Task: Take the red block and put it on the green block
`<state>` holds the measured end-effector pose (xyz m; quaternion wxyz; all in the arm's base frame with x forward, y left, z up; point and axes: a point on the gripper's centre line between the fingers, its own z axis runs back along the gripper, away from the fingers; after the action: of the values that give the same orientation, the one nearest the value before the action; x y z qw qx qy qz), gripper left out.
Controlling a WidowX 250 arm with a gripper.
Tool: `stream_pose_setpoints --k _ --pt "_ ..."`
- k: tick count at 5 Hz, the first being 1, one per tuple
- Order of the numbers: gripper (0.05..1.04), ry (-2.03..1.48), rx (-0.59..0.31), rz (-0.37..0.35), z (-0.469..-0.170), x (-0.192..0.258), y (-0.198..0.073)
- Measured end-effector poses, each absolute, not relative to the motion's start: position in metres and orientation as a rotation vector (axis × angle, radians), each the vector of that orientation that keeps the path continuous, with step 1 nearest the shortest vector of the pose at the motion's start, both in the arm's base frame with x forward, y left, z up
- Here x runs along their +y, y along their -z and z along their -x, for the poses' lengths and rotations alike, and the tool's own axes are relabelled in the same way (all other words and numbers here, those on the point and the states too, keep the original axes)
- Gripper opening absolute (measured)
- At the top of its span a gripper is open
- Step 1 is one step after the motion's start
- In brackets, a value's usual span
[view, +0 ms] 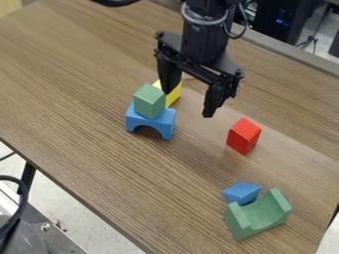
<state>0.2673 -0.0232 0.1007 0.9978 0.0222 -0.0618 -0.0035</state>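
Over the worktop (86,79), hung w/ gripper (188,104) spread wide, nothing btwn the tips. Best lifted clear of the green block (149,101) first, perched on a blue arch (136,119) near one fingertip & prob. easy to topple. Then needed centring over the red block (244,136), upright on the worktop to camera-right, w/ fingers squared to opp. sides, a low firm pinch, high carry & slow, level release.

The black arm comes in from the top edge, its gripper (187,105) pointing down above the tabletop's far part (275,64), fingers spread wide apart.
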Motion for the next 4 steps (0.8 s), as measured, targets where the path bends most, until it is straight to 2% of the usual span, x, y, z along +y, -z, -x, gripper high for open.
stream_pose_setpoints --k 2,3,4 --pt "1.001 0.077 -0.110 -0.023 -0.268 -0.039 -0.088" --pt "1.001 0.201 -0.129 0.027 -0.276 -0.056 -0.084" --pt "1.001 0.268 -0.130 0.045 -0.296 -0.065 -0.074"
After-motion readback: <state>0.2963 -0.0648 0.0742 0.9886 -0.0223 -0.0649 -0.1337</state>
